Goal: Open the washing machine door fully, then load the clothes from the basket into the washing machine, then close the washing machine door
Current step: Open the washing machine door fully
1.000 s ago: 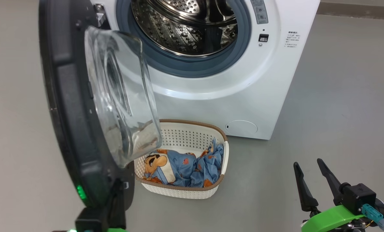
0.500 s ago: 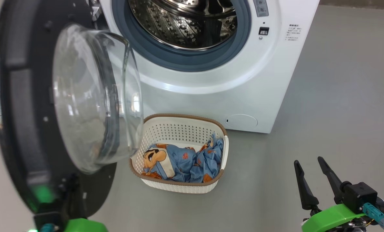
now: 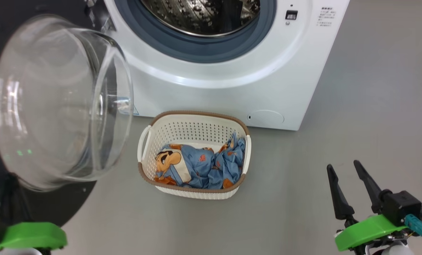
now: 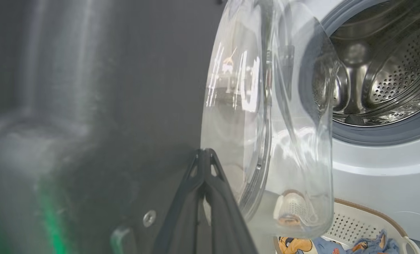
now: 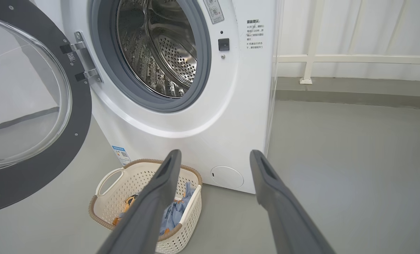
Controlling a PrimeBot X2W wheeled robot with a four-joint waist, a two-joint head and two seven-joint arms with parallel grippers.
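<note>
Opening step, seemingly nearly done: the clenched, empty left end effector (image 4: 204, 155) presses the washing machine door (image 3: 58, 102) at nine o'clock; the right end effector (image 3: 342, 165) hangs released. Next, grasp the clothes (image 3: 200, 166) in the basket (image 3: 196, 129).

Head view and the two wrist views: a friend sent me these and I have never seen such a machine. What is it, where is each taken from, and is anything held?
It is a wheeled robot with two arms, each ending in a two-fingered gripper. One camera sits on its head, looking down; one sits on each wrist, looking along that arm's fingers. On the floor stands a washing machine with its door swung open, and before it a basket holding clothes. The left gripper is shut, close by the door's black rim, nothing between its fingers. The right gripper is open and empty, apart from the basket.
</note>
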